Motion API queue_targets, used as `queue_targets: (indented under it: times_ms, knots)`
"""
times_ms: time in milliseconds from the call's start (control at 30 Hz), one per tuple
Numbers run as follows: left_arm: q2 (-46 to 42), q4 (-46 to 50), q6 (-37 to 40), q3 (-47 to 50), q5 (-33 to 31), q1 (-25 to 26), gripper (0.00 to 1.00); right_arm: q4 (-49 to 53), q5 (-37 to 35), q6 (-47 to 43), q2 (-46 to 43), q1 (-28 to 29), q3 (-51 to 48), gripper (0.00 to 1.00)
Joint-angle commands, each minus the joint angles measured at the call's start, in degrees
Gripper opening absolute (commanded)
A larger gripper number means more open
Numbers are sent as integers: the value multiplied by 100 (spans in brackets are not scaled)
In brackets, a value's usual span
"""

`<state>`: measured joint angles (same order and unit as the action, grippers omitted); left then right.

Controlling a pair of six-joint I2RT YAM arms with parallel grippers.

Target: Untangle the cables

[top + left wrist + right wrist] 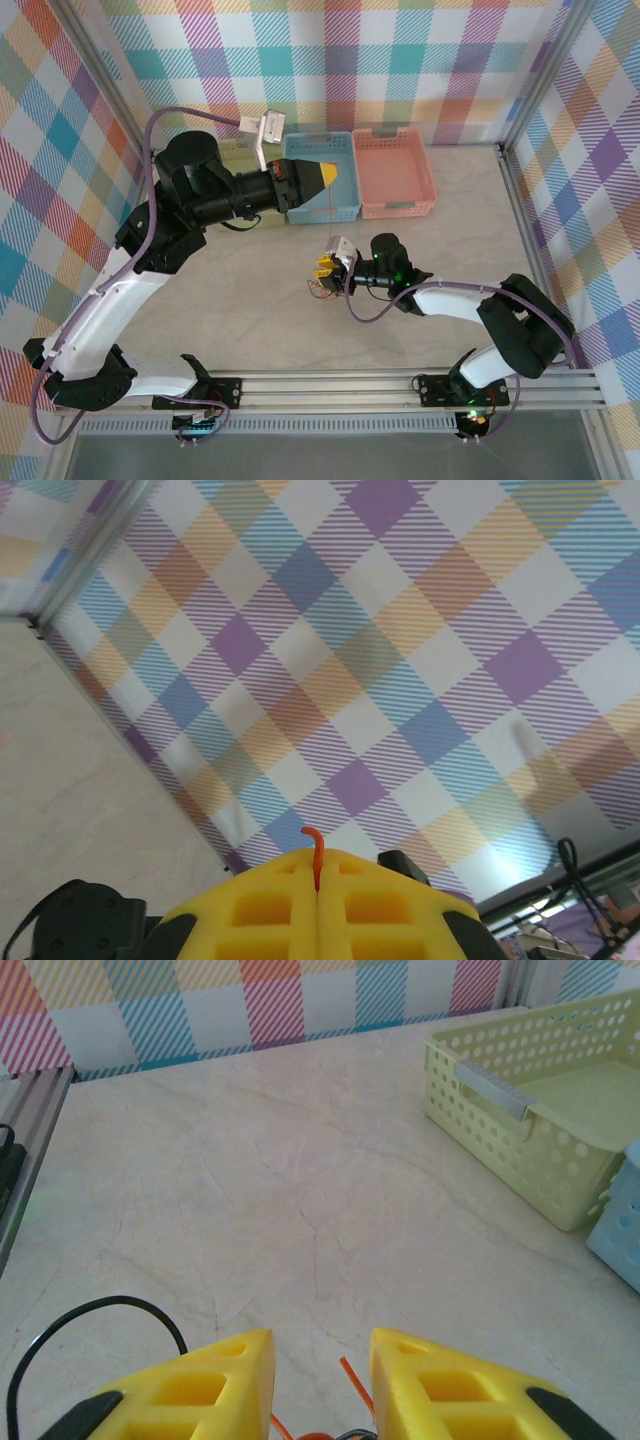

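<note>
— Jaws of the left gripper (318,885) look shut tight. On what?
— On one orange wire (314,845). It holds it up high, and the wire runs down to the right gripper (320,1360).
— Is that one shut too?
— Partly apart. The cables (322,288) bunch there, mid-table (250,300). I can't tell if it pinches them.
— All done?
— No. One wire is stretched out; I think the knot is left.

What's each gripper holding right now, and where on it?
Left gripper: jaws shut on the orange wire, just short of its tip. Right gripper: jaws partly apart at the cable tangle; a grip cannot be told.
</note>
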<state>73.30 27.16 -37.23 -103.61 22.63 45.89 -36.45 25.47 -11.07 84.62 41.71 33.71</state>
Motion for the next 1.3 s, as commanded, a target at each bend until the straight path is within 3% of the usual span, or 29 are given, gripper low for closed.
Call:
queue_targets:
  times_ms: [0,300,500,667,1267]
  knots:
    - [-130,245,403,-322,-407,28,0,235,-51,-97,81,42,163,32]
    - [-577,911,1156,-300,-1780,-5,0,436,-43,-62,168,40,284,32]
    - [-1012,1058,1372,110,-2374,-35,0,616,-168,-53,247,43,382,32]
    - [-1372,1134,1409,373,-2520,-37,0,1008,-347,-140,406,45,589,32]
    - [-1749,1966,1593,-853,-2948,-36,0,2079,-1330,-168,869,47,1145,37]
